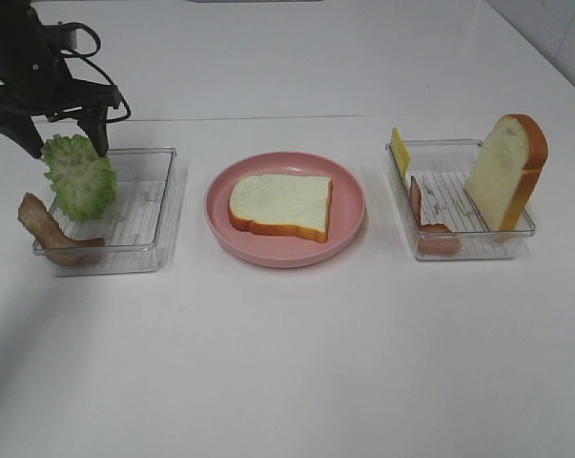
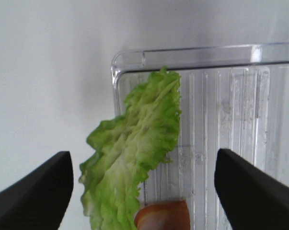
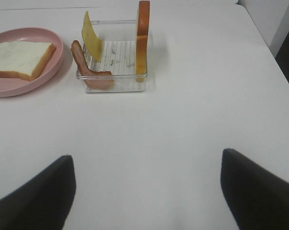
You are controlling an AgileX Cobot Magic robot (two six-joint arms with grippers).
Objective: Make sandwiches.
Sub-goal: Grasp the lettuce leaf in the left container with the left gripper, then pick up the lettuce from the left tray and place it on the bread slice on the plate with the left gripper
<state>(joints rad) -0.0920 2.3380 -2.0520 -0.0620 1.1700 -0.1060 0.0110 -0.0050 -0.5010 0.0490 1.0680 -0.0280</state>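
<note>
One lettuce leaf [image 1: 79, 178] across tray rim [image 1: 163, 153]

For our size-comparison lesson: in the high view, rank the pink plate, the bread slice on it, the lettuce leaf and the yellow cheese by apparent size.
1. pink plate
2. bread slice and lettuce leaf, too alike to separate
3. yellow cheese
</note>
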